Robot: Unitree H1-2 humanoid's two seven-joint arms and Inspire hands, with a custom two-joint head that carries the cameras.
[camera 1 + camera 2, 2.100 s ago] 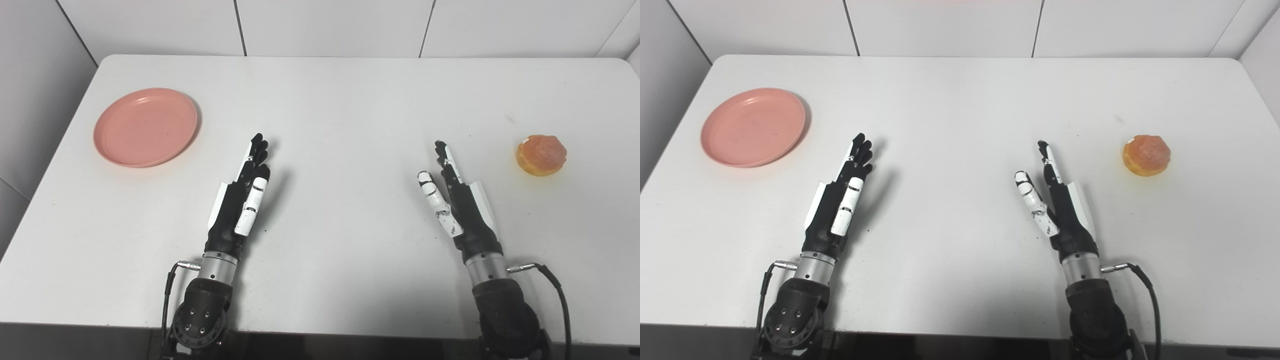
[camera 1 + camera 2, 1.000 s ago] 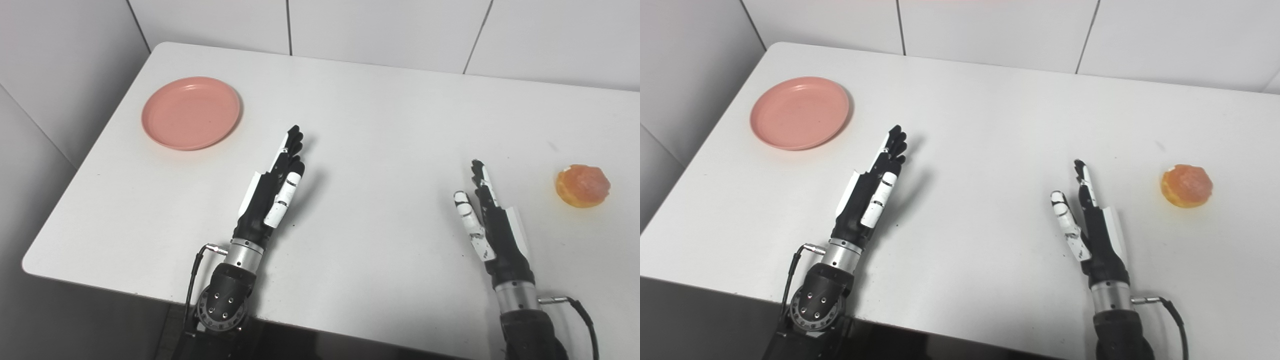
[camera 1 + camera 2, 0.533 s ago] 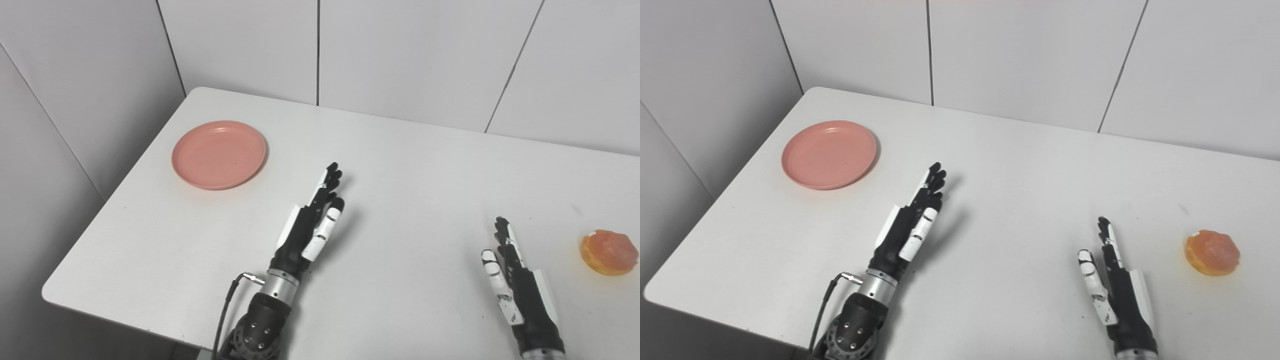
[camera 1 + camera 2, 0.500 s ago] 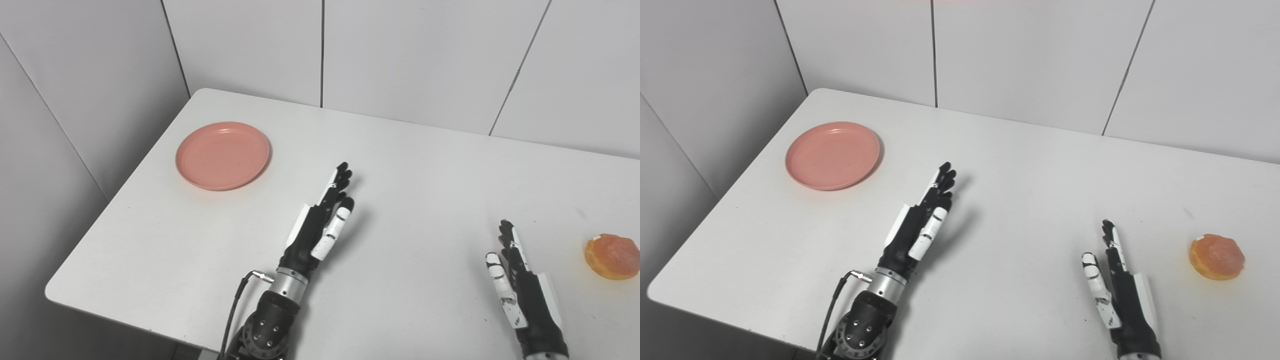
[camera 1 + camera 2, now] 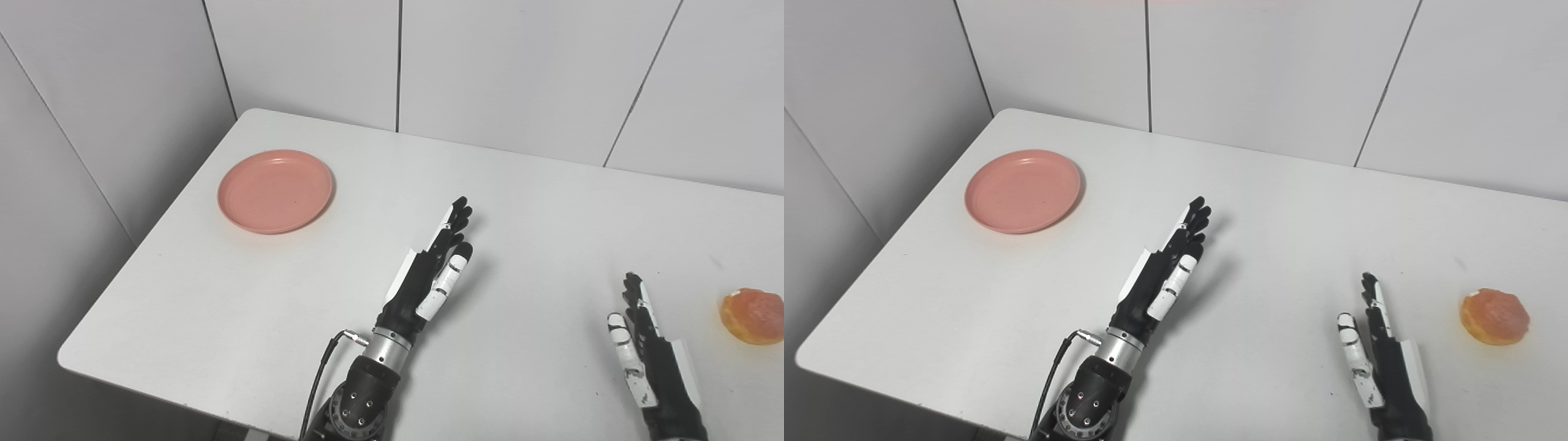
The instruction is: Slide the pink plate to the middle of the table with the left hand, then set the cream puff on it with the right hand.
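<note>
A round pink plate (image 5: 275,190) lies on the white table (image 5: 343,153) near its far left corner, with nothing on it. My left hand (image 5: 430,275) hovers over the table's middle, open, fingers straight and pointing away from me, well to the right of the plate. An orange-brown cream puff (image 5: 751,316) sits at the right edge of the picture. My right hand (image 5: 650,362) is open at the lower right, thumb apart, a short way left of the puff and touching nothing.
Grey wall panels (image 5: 508,67) close off the table's far side and left side. The table's left edge and near left corner (image 5: 64,358) drop off to a dark floor. A cable (image 5: 321,373) loops from my left wrist.
The camera has swung up and to the left, so the whole scene shifted. My left hand has moved right and slightly forward over the table. Plate and cream puff stay put.
</note>
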